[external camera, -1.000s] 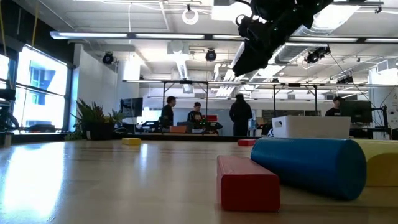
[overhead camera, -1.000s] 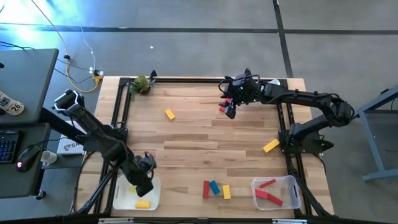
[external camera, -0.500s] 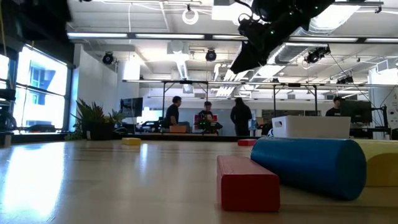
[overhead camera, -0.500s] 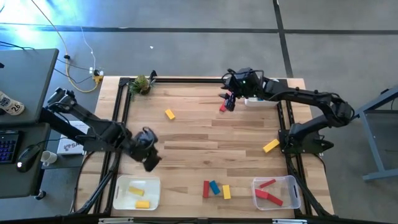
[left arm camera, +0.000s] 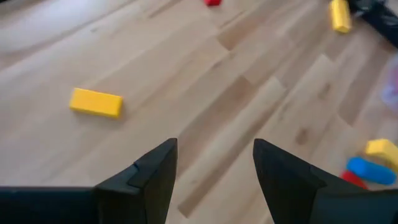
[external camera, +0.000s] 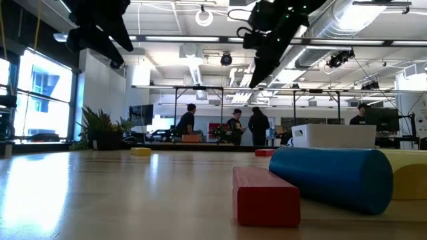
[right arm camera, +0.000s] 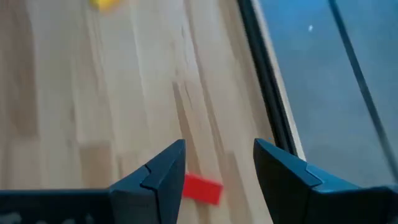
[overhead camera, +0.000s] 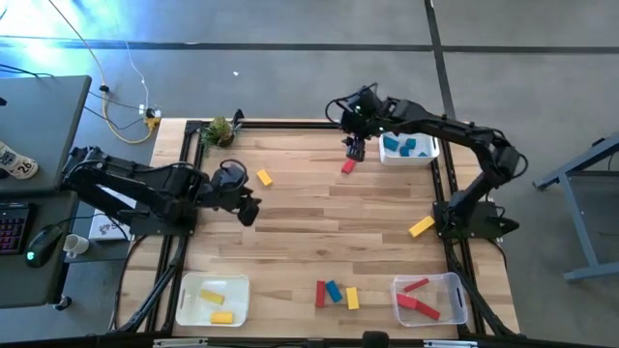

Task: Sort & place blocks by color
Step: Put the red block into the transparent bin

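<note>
Partly sorted: bins hold some yellow, red, blue blocks. Loose blocks remain: red block (overhead camera: pixel 347 166) far, yellow block (overhead camera: pixel 264 177), near trio. Left gripper (overhead camera: pixel 248 209) and right gripper (overhead camera: pixel 355 150): jaws open, empty.

Both arms are dark, nearly black, built of slim jointed links with bulkier housings at the joints. The left gripper (left arm camera: pixel 214 168) and right gripper (right arm camera: pixel 217 168) each end in two flat, angular black fingers. Any cables or markings are too small to tell.
</note>
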`<action>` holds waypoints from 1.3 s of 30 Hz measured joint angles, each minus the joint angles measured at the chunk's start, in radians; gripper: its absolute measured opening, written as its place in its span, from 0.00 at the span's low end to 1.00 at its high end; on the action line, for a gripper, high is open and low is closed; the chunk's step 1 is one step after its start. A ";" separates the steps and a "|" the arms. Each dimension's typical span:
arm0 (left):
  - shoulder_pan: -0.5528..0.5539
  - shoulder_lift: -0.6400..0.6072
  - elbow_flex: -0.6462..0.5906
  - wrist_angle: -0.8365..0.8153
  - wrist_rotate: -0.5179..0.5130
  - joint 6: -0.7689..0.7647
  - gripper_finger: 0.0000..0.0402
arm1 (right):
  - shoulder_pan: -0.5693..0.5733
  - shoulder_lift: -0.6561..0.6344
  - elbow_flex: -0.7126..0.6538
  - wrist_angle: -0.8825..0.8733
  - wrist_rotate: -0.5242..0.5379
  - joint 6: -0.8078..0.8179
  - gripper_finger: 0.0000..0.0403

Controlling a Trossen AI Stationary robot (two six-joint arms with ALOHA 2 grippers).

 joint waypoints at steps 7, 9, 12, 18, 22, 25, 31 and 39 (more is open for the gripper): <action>0.080 -0.005 0.000 0.002 0.010 0.098 0.49 | 0.026 0.111 0.071 -0.147 0.118 -0.250 0.43; 0.098 -0.005 0.000 0.003 0.023 0.128 0.49 | 0.041 0.140 0.076 -0.172 0.164 -0.317 0.43; 0.120 -0.005 0.000 0.003 0.043 0.169 0.49 | 0.066 0.183 0.076 -0.203 0.204 -0.408 0.43; 0.154 -0.005 0.000 0.004 0.064 0.222 0.49 | 0.107 0.252 0.076 -0.215 0.234 -0.594 0.43; 0.161 -0.005 0.000 0.004 0.065 0.230 0.49 | 0.121 0.284 0.076 -0.212 0.244 -0.708 0.43; 0.160 -0.005 0.000 0.004 0.066 0.245 0.49 | 0.123 0.305 0.076 -0.203 0.262 -0.739 0.43; 0.160 -0.005 0.000 0.004 0.065 0.273 0.49 | 0.122 0.346 0.076 -0.197 0.313 -0.735 0.43; 0.160 -0.005 0.000 0.005 0.065 0.279 0.49 | 0.123 0.423 0.076 -0.190 0.325 -0.720 0.43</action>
